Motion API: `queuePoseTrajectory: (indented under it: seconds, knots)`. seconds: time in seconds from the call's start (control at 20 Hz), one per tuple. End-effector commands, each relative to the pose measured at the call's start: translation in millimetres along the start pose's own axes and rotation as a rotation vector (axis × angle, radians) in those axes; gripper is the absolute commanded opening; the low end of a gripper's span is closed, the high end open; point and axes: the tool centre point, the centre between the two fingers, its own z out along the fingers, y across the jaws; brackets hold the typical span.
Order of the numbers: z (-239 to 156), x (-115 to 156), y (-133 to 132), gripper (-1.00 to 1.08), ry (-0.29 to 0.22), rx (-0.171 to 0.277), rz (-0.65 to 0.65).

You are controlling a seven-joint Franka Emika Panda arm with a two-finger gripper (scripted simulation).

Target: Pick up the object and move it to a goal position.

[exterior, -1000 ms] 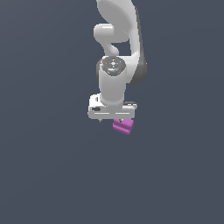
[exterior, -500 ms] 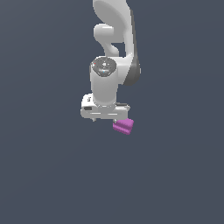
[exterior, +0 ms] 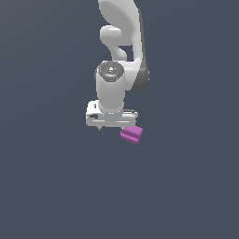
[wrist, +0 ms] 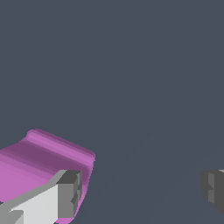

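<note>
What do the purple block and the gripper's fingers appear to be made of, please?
The purple block looks like smooth matte plastic: uniform magenta, soft shading, rounded ridges, no gloss. The fingers look like hard grey plastic or metal: flat, faceted faces. Being simulator renders, neither is certain.

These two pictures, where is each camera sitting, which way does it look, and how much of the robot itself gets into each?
Exterior view: sits off the arm, facing the white arm, which hangs over a plain dark floor; the gripper and purple block show at the arm's lower end.
Wrist view: rides on the wrist, looking past the gripper toward the floor; only two grey fingertips show, spread wide, one overlapping the block.
Shared: the purple block, the gripper and the dark floor.
</note>
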Motion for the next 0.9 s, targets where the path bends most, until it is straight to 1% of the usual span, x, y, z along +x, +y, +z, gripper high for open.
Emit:
queuePoseTrajectory:
  seconds: [0.0, 0.35, 0.85]
  knots:
    - [1, -1, -2, 1.00, 0.001, 0.001, -0.029]
    - [3, -3, -14, 1.00, 0.005, 0.007, -0.164]
    - [9, -9, -39, 1.00, 0.018, 0.017, -0.458]
